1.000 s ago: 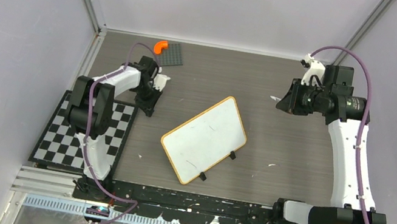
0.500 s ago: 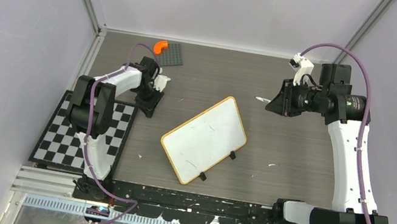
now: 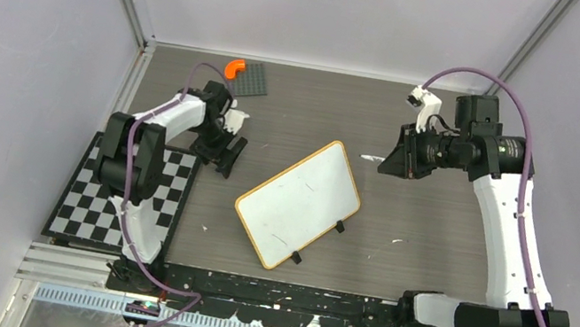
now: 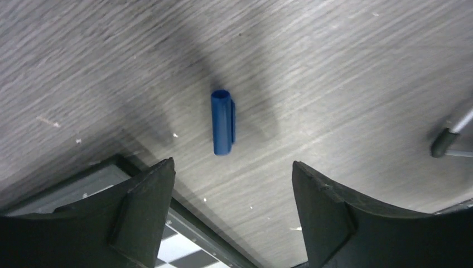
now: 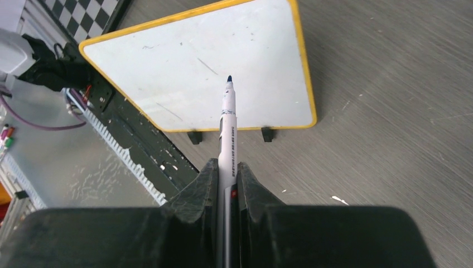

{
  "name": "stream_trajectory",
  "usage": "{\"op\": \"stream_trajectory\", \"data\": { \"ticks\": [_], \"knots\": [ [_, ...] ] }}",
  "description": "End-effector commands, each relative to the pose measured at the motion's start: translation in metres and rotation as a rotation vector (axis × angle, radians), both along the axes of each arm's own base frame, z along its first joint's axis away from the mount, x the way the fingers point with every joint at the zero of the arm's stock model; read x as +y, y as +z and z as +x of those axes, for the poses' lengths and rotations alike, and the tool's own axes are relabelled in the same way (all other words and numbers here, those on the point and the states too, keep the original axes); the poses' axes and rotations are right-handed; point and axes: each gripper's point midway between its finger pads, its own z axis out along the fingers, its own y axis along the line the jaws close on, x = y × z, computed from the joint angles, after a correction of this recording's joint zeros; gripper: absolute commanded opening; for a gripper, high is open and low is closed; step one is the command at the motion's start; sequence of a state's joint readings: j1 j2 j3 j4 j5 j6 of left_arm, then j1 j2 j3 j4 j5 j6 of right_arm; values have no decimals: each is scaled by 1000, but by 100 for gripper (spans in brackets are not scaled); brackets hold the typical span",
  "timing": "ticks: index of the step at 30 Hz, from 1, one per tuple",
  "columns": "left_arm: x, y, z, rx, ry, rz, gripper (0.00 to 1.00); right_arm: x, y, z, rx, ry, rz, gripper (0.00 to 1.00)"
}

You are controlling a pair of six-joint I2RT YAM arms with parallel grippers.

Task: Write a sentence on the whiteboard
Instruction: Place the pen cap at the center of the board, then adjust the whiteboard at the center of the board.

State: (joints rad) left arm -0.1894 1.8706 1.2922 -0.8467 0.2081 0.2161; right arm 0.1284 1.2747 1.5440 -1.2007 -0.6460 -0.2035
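The table (image 3: 430,215) carries the whiteboard (image 3: 298,203) flat and aslant at the centre of the top view, seemingly blank apart from faint smudges. The right gripper (image 5: 226,167) is clamped on the marker (image 5: 227,120), bare tip forward. The board lies ahead of and below these jaws, apparently untouched. To begin well, lower gently near the board's upper edge, keeping light pressure. The left gripper (image 4: 231,166), jaws apart, hangs over a blue cap (image 4: 223,121), well apart from the board.

Overhead and right-wrist views share the whiteboard (image 3: 299,203); left-wrist hugs tabletop (image 4: 334,67).
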Motion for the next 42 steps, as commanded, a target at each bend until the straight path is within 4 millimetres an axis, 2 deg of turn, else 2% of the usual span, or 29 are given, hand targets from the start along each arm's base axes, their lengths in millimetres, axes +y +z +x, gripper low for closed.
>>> {"op": "stream_trajectory", "data": {
  "ticks": [1, 2, 3, 4, 9, 14, 16, 18, 21, 23, 29, 32, 36, 42],
  "knots": [
    [-12, 61, 5, -93, -15, -85, 84, 14, 7, -11, 3, 95, 11, 0],
    [-14, 70, 5, -104, -19, -100, 87, 15, 6, -12, 7, 105, 3, 0],
    [-16, 77, 3, -108, -21, -116, 96, 17, 5, -13, 8, 118, -4, 0],
    [-18, 86, 2, -119, -25, -132, 99, 19, 5, -14, 7, 128, -8, 0],
    [-25, 129, -2, -204, -3, -191, 100, 29, 7, -17, -18, 177, -27, 0],
    [-25, 174, -4, -358, 111, -236, 100, 43, 11, -29, -37, 265, -10, 0],
    [-33, 192, -13, -408, 80, -304, 100, 52, 11, -38, -35, 315, 11, 0],
    [-44, 207, -31, -412, 30, -389, 100, 61, 11, -46, -36, 363, 32, 0],
    [-64, 222, -64, -308, -62, -522, 100, 72, 8, -57, -32, 424, 40, 0],
    [-74, 231, -79, -274, -127, -597, 100, 78, 8, -61, -29, 450, 51, 0],
    [-94, 231, -91, -247, -168, -681, 100, 83, 17, -72, -24, 482, 104, 0],
    [-106, 228, -94, -222, -188, -697, 96, 81, 20, -79, -37, 482, 113, 0],
    [-120, 225, -92, -205, -211, -704, 89, 78, 20, -83, -43, 468, 114, 0],
    [-139, 219, -89, -237, -247, -673, 85, 77, 19, -91, -30, 459, 118, 0]
  ]
}}
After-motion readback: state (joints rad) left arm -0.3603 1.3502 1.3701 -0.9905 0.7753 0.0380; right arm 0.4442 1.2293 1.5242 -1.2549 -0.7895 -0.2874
